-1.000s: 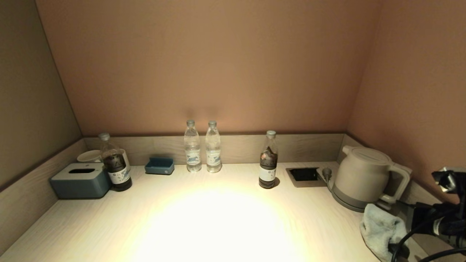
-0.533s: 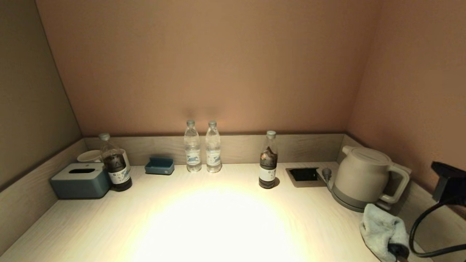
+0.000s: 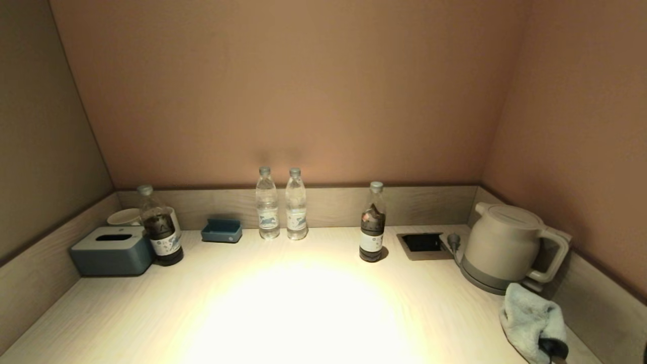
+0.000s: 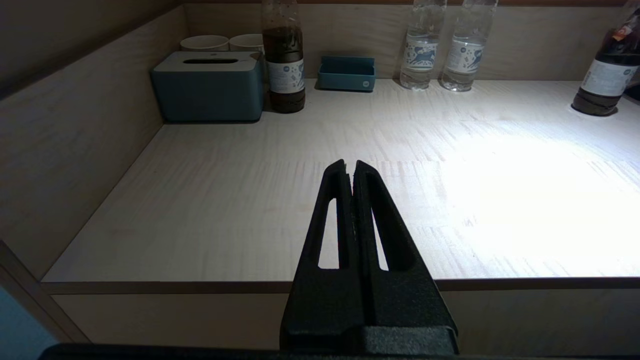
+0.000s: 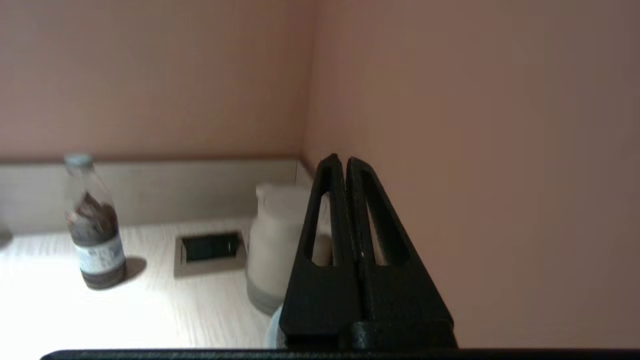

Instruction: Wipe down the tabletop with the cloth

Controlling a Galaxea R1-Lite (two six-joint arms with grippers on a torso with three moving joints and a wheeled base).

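A crumpled light blue cloth (image 3: 530,319) lies on the pale wood tabletop (image 3: 303,313) at the near right, just in front of the kettle (image 3: 503,246). Neither arm shows in the head view. My left gripper (image 4: 349,165) is shut and empty, held over the near left edge of the tabletop (image 4: 240,210). My right gripper (image 5: 341,160) is shut and empty, raised near the right wall, with the kettle (image 5: 272,240) beyond it. A sliver of the cloth (image 5: 272,332) shows beside its base.
Along the back stand a teal tissue box (image 3: 112,250), white cups (image 3: 124,217), a dark bottle (image 3: 160,227), a small teal tray (image 3: 221,230), two clear water bottles (image 3: 280,205), another dark bottle (image 3: 372,225) and a recessed socket box (image 3: 422,243). A black plug (image 3: 553,348) lies by the cloth.
My right arm, seen at the right edge of the head view a second ago, has drawn back out of that view. The cloth has not moved.
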